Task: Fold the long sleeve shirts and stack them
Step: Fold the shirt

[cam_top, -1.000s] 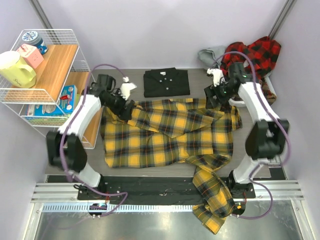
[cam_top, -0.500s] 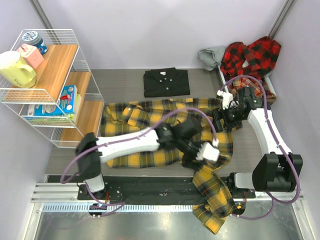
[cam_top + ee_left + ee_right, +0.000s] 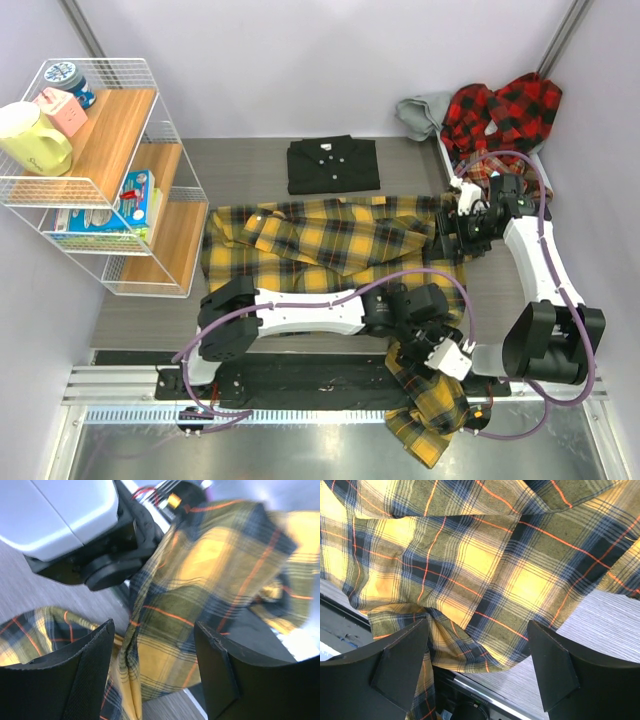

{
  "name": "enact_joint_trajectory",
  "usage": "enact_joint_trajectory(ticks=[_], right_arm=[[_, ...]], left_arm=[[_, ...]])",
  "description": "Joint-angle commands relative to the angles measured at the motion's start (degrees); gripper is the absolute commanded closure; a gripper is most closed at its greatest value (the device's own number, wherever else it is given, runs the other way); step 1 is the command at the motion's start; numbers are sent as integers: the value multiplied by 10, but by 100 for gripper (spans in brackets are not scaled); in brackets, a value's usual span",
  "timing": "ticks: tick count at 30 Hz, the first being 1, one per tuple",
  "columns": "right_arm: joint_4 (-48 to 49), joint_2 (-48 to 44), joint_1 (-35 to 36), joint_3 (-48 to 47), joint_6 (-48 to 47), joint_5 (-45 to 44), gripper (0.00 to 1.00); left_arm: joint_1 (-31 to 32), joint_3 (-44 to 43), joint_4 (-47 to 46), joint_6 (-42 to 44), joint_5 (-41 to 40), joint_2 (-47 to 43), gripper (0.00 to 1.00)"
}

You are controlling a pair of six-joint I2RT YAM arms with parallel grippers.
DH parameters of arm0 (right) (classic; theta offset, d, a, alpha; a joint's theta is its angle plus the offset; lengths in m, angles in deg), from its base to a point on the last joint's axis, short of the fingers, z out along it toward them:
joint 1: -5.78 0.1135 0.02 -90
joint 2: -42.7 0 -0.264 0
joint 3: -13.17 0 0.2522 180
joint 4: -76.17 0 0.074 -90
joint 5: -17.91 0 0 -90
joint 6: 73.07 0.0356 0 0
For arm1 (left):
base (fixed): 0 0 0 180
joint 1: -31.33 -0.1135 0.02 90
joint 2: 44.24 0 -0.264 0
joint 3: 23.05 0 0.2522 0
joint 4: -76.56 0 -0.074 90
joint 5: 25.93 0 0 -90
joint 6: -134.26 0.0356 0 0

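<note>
The yellow-and-black plaid shirt [image 3: 330,250] lies spread across the table, and one sleeve [image 3: 425,400] hangs over the front edge. My left gripper [image 3: 440,355] reaches across to the front right, open, with the sleeve cloth [image 3: 165,605] between its fingers [image 3: 85,675]. My right gripper [image 3: 450,238] hovers open over the shirt's right edge, with plaid [image 3: 480,565] below it. A folded black shirt [image 3: 332,165] lies at the back centre. Red-and-black plaid shirts [image 3: 505,110] are heaped at the back right.
A wire rack [image 3: 100,150] with wooden shelves, a yellow mug [image 3: 35,135] and boxes stands at the left. A grey cloth [image 3: 420,108] lies beside the red heap. The right arm's base [image 3: 75,525] is close to my left gripper. A black rail [image 3: 300,370] runs along the front edge.
My left arm swung from the shirt's back left corner across to the front right sleeve. My right gripper moved from the back right corner nearer along the shirt's right edge.
</note>
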Motion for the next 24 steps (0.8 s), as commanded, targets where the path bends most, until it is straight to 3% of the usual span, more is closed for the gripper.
enact_joint_trajectory(ticks=[1, 5, 8, 9, 12, 14, 18, 20, 24], right_arm=[[5, 9, -2, -15, 4, 18, 15], [9, 20, -2, -15, 7, 22, 15], [14, 26, -2, -18, 8, 17, 15], [14, 27, -3, -19, 7, 14, 15], [10, 23, -5, -18, -2, 11, 15], [9, 24, -6, -16, -8, 8, 15], [4, 44, -7, -28, -20, 5, 15], [3, 53, -7, -37, -26, 5, 15], [-32, 71, -7, -51, -53, 8, 16]], left_arm=[[12, 44, -114, 8, -84, 0, 35], [14, 55, -146, 16, -95, -2, 35], [16, 61, -145, 19, -90, -4, 63], [16, 65, -144, 14, -97, -11, 83], [-8, 116, -179, -46, -136, -84, 100], [-36, 142, -195, -92, -150, -125, 100], [-187, 185, -176, -252, -120, -185, 100], [-233, 226, -177, -287, -121, -187, 98], [-341, 292, -160, -391, -26, -179, 64]])
